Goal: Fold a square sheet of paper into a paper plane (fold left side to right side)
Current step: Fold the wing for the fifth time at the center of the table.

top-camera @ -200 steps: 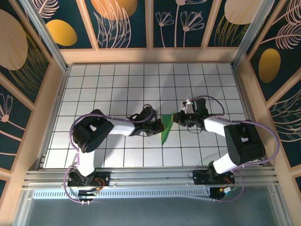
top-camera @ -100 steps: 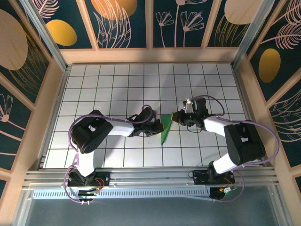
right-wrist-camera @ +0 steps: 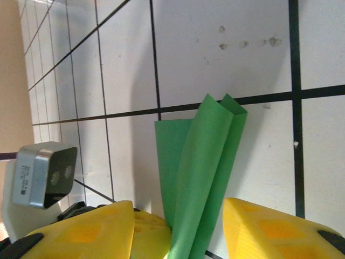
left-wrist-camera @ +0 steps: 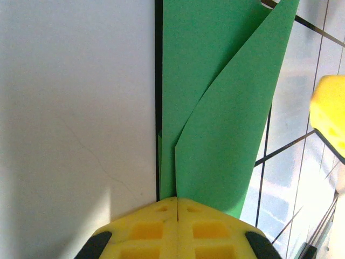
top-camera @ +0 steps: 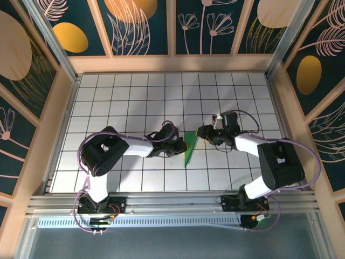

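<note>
The green paper (top-camera: 189, 151) sits near the middle of the worktop (top-camera: 124, 97), a little toward the near edge. It is folded into a long, thin shape. Its pointed end faces the near edge and its wide end faces the far edge.

The left gripper (top-camera: 181, 145) is at the left side of the paper. In the left wrist view its yellow fingers (left-wrist-camera: 145, 232) are pressed together. They rest at the paper's left side, partway along it. From there the paper spreads out in two layers, one lying over the other.

The right gripper (top-camera: 200, 133) is at the far end of the paper. A second ago it was closed on that end. Now its fingers have come apart. In the right wrist view the paper (right-wrist-camera: 199, 162) stands up between the two yellow fingers (right-wrist-camera: 86, 232). It is just beside the one on the left of that view, and white worktop shows between it and the other. The paper's free end is bent into soft, wavy folds.

The paper's far end now sits a bit more to the left than before, with its top edge closer to the left gripper. The left gripper has stayed shut in about the same place.

The left arm's grey camera box (right-wrist-camera: 46, 175) shows at the left edge of the right wrist view.
</note>
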Controlling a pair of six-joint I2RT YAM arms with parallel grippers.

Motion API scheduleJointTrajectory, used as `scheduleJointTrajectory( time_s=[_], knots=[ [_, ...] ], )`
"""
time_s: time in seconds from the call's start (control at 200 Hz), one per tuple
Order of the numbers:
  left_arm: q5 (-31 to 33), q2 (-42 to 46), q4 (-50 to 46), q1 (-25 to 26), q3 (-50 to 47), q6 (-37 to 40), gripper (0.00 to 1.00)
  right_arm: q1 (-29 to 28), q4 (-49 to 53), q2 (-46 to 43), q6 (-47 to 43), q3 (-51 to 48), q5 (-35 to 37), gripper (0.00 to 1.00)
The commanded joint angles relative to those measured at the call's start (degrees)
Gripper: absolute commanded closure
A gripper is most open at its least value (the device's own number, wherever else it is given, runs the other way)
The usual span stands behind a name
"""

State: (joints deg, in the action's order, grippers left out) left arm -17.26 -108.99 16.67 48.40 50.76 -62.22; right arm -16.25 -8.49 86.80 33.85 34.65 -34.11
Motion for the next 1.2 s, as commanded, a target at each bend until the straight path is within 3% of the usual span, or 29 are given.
scheduleJointTrajectory(
  time_s=[0.0,1.196],
  knots=[
    [1.7,-0.2,-4.4,0.3,-1.3,-1.3,1.0,-0.6,0.5,2.1,0.9,1.7,0.3,0.52],
    [1.6,-0.1,-4.4,0.3,-1.0,-0.9,1.0,-4.1,-0.6,10.0,2.0,5.3,1.6,0.52]
  ],
)
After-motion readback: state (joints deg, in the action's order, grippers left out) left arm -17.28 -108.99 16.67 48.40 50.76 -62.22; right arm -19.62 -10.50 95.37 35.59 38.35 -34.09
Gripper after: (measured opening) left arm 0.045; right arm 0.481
